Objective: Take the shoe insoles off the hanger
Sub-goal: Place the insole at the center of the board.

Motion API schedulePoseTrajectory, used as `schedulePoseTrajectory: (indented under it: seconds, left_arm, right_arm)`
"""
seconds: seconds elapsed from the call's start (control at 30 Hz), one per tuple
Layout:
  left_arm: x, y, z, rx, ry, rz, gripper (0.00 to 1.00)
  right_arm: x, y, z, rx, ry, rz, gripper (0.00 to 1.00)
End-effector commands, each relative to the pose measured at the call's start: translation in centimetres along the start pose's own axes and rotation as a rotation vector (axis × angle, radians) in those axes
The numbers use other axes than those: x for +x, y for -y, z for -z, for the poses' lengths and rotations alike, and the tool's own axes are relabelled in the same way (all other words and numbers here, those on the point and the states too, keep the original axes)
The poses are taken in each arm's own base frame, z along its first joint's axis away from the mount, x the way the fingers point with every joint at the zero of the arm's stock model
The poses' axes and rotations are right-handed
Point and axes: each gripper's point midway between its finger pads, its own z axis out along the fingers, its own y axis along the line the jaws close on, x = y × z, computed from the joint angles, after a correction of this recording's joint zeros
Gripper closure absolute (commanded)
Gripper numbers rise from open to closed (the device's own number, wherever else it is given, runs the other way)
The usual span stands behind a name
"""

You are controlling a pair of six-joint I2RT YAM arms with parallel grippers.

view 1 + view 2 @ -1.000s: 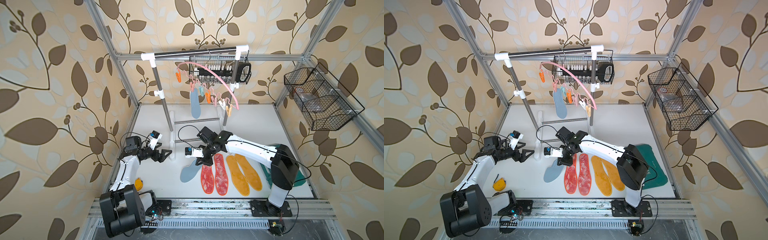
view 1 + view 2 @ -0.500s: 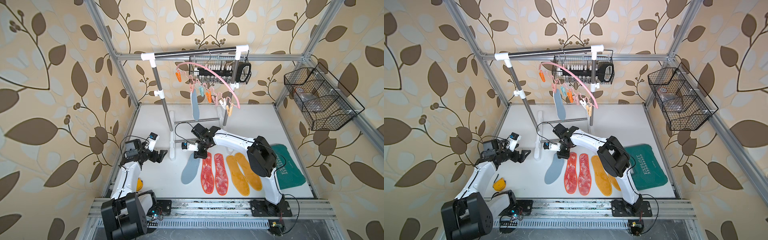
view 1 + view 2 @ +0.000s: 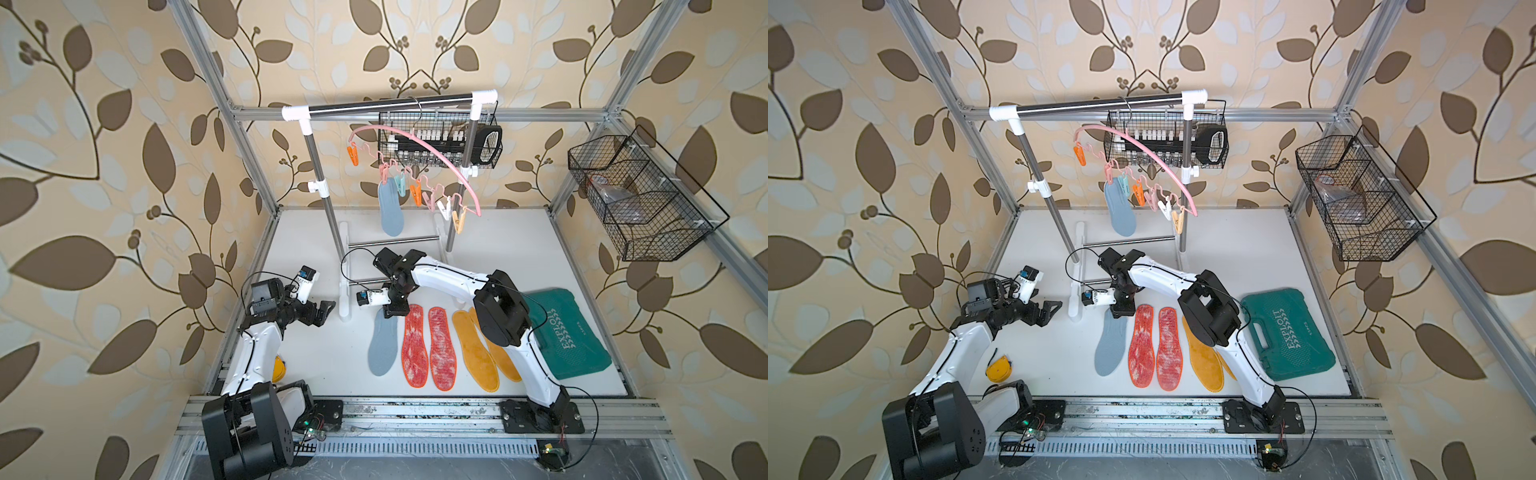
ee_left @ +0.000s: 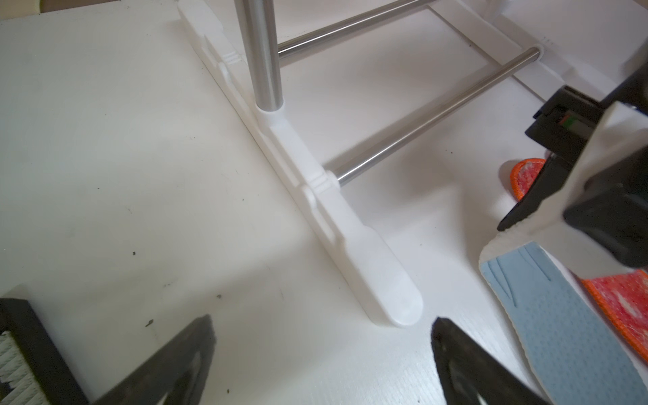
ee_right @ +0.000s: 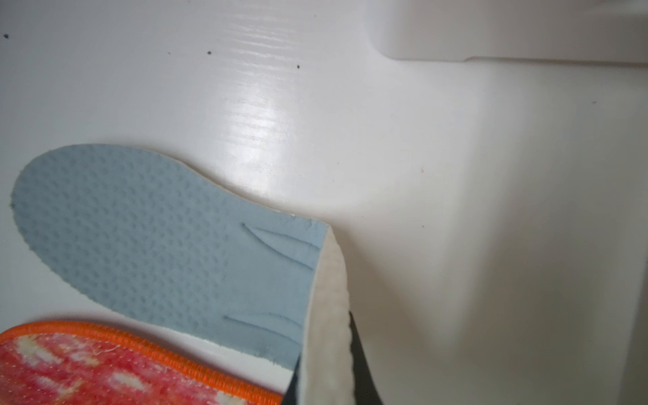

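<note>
The pink hanger [image 3: 440,156] [image 3: 1158,160] hangs from the steel rack. One grey-blue shoe insole [image 3: 390,212] [image 3: 1121,212] is still clipped to it. On the table lie another grey-blue insole [image 3: 382,349] [image 3: 1109,349] [image 5: 140,224], two red-and-white ones [image 3: 415,349] and two orange-yellow ones [image 3: 473,353]. My right gripper [image 3: 395,313] [image 3: 1119,313] [image 5: 324,368] is shut on the far end of the lying grey-blue insole, whose edge curls up white between the jaws. My left gripper [image 3: 326,311] [image 3: 1054,309] [image 4: 322,329] is open and empty, low beside the rack's foot.
The rack's white foot [image 3: 344,291] [image 4: 350,245] lies between the two grippers. A green case [image 3: 569,336] sits right of the insoles, partly under my right arm. Wire baskets hang on the right wall [image 3: 636,199] and behind the rack [image 3: 440,141]. A yellow tape measure [image 3: 998,368] lies beside the left arm.
My right arm's elbow has swung left while the gripper stayed shut on the grey-blue insole, which now lies straighter beside the red pair. The left gripper has barely moved.
</note>
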Motion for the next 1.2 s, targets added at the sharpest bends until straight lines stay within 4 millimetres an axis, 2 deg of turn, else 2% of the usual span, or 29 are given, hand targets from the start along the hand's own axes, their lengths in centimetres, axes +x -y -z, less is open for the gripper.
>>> schedulePoseTrajectory:
  seconds: [0.0,0.07,0.1,0.13,0.2,0.37,0.47,0.6,0.67,0.9,1.1,1.17]
  left_arm:
    - [-1.1,-0.6,0.7,-0.024,0.018,-0.031,0.01]
    - [-1.1,-0.6,0.7,-0.021,0.017,-0.032,0.01]
    - [-1.1,-0.6,0.7,-0.021,0.017,-0.032,0.01]
    - [-1.1,-0.6,0.7,-0.020,0.017,-0.031,0.01]
    - [-1.1,-0.5,0.7,-0.017,0.015,-0.032,0.01]
    - [-1.1,-0.6,0.6,-0.013,0.009,-0.027,0.01]
    - [-1.1,-0.5,0.6,-0.010,0.010,-0.029,0.01]
    - [-1.1,-0.5,0.6,-0.006,0.010,-0.033,0.01]
    - [-1.1,-0.4,0.6,-0.004,0.010,-0.031,0.01]
    - [-1.1,-0.4,0.6,-0.004,0.011,-0.032,0.01]
    - [-1.1,-0.4,0.6,-0.002,0.010,-0.032,0.01]
    - [-1.1,-0.3,0.6,0.000,0.011,-0.036,0.01]
  right_arm:
    - [2.3,-1.4,-1.9,-0.052,-0.107,-0.023,0.97]
    - [2.9,-0.9,-2.3,-0.036,-0.131,-0.048,0.96]
    - [3.3,-0.8,-2.6,-0.030,-0.142,-0.057,0.94]
    - [3.6,-0.5,-2.8,-0.013,-0.152,-0.063,0.86]
    - [4.0,0.0,-3.2,0.019,-0.166,-0.082,0.85]
    - [4.2,1.3,-3.7,0.092,-0.157,-0.116,0.78]
    - [4.2,1.6,-4.0,0.105,-0.159,-0.125,0.70]
    - [4.0,1.2,-3.8,0.067,-0.153,-0.145,0.71]
    - [3.7,0.2,-3.4,0.012,-0.143,-0.146,0.76]
    - [3.6,-3.3,-1.2,-0.150,-0.157,-0.130,0.83]
    - [3.7,-3.3,-1.1,-0.168,-0.137,-0.129,0.86]
    - [3.8,-3.4,-1.4,-0.186,-0.143,-0.119,0.91]
